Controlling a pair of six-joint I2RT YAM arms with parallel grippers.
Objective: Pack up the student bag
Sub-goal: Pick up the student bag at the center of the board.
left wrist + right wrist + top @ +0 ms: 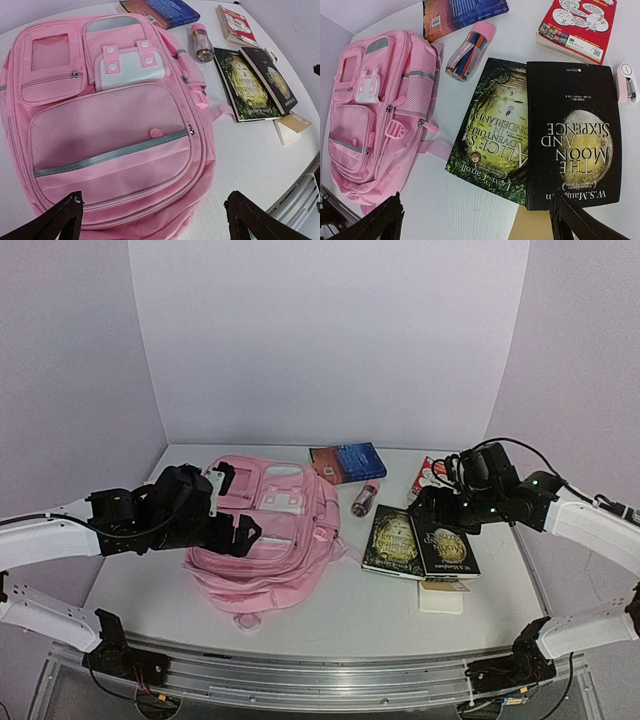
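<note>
The pink student bag [265,540] lies front up on the white table [340,615], zips closed and contents hidden, under the spread left gripper [155,202], while beside it a clear pink-capped tube [469,50] holds coloured pens and the right gripper [476,204] hangs spread over two paperbacks [540,135].

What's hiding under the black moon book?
From under the black book a tan pad pokes out at the near edge. The black book also overlaps the edge of the Alice book. Anything else beneath is covered.
</note>
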